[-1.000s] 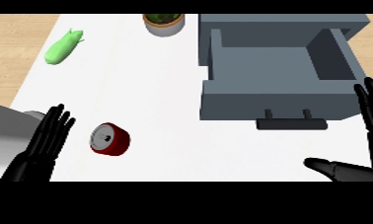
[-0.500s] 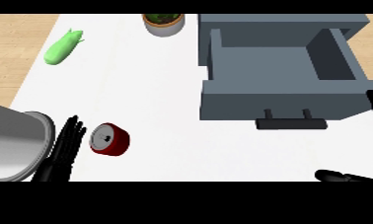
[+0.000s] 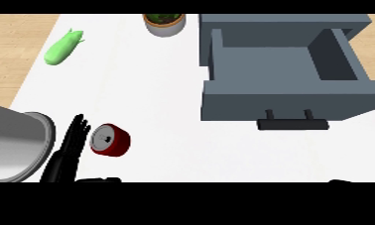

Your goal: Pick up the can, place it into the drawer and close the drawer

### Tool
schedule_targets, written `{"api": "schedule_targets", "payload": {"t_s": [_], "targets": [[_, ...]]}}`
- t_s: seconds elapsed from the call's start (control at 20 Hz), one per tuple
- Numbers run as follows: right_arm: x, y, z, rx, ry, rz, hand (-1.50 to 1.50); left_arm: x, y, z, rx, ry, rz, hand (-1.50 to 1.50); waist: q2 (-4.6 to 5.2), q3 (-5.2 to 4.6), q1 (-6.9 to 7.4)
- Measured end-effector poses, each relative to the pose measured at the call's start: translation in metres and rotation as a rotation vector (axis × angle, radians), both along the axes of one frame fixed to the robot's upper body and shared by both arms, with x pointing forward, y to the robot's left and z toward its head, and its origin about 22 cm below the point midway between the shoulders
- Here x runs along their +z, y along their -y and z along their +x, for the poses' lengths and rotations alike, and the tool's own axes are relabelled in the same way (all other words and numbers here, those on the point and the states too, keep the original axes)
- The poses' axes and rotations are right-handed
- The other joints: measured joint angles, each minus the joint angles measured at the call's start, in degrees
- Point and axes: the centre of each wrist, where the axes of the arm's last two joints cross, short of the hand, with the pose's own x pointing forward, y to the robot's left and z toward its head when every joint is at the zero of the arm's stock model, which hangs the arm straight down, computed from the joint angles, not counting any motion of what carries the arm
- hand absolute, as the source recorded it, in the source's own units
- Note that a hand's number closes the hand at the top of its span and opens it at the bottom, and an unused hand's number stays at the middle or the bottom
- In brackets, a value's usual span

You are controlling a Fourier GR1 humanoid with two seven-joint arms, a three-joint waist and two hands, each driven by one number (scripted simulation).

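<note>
Red short metal can with a silver end [image 3: 110, 140]: where do you have it on your screen?

I have it standing upright on the white counter top [image 3: 147, 85], low and left in my head view, silver end turned up toward the camera.

And the black left hand [image 3: 69, 149]?

Just beside the can, on its left. The fingers are straight and close together, pointing up the view, curled round nothing. Whether their edge touches the can's side I can't say for sure; from here they look to be almost against it. My big grey forearm [image 3: 22, 144] fills the corner to the left of that hand.

How far off is the grey box-shaped drawer [image 3: 282, 97]?

Well apart from the can, up and to the right. It stands pulled out, its inside open to the camera, with a dark bar handle [image 3: 293, 124] on the front wall that faces me.

Right hand?

Only a dark scrap of the right hand [image 3: 341, 181] shows at the lower right edge. I cannot tell how it is set.

Anything else on the counter?

A green, long, rounded vegetable-like thing [image 3: 64, 46] lies at the far left edge, and a small green plant in a pale grey pot [image 3: 164, 24] stands at the far edge, just left of the drawer's cabinet.
</note>
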Motion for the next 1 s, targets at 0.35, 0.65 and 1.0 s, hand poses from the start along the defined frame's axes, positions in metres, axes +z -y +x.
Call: {"api": "schedule_targets", "payload": {"t_s": [0.35,0.65,1.0], "targets": [[0.001,0.004,-0.002,-0.013,0.002,-0.003,-1.5,-0.032,-0.009,0.01,0.015,-0.03,-0.007,-1.5,0.01,0.0,-0.02],[0.01,0.003,0.002,-0.011,-0.003,-0.014,-1.5,-0.054,-0.008,0.02,0.03,-0.041,-0.019,-1.5,0.02,0.0,-0.03],[0.003,0.004,-0.001,-0.013,0.008,-0.01,-1.5,-0.07,-0.012,0.043,0.018,-0.031,-0.028,-1.5,0.03,-0.02,-0.16]]}}
